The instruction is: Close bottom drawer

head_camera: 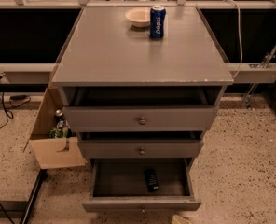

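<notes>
The bottom drawer (pixel 141 204) of the grey cabinet is pulled far out, with its slim front panel near the lower edge of the camera view. A small black object (pixel 151 179) lies inside it. My gripper (pixel 181 219) shows only as a pale tip at the bottom edge of the view, just below the right part of the drawer front and apart from it.
The top drawer (pixel 140 118) and the middle drawer (pixel 140 149) stand slightly open. A blue can (pixel 157 21) and a white bowl (pixel 139 17) sit on the cabinet top. An open cardboard box (pixel 54 139) with cans stands at the left. Cables lie on the speckled floor.
</notes>
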Tool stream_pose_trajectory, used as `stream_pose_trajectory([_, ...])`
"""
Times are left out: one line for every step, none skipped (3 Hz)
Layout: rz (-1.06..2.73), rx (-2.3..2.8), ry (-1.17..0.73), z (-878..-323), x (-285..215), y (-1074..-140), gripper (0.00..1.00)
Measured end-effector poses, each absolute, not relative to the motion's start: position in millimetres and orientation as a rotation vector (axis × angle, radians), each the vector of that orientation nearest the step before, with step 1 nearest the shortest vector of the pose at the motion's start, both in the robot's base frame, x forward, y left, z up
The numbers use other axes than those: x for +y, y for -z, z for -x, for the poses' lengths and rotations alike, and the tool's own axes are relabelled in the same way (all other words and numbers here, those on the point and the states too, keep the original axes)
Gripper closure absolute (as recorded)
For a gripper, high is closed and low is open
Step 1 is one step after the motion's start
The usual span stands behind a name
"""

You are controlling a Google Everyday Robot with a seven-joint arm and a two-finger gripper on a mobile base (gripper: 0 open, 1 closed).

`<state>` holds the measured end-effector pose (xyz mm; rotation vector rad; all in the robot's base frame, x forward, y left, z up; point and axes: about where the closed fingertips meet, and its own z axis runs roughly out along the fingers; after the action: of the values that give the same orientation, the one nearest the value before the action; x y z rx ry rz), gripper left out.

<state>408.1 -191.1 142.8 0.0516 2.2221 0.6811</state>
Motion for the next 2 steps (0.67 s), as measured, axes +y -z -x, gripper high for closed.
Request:
stream_pose_trajectory([-0.071, 2.2, -0.677, -428, -190, -138, 1.0])
stream_pose_trajectory([-0.079, 2.19, -0.675, -439, -189, -135, 1.0])
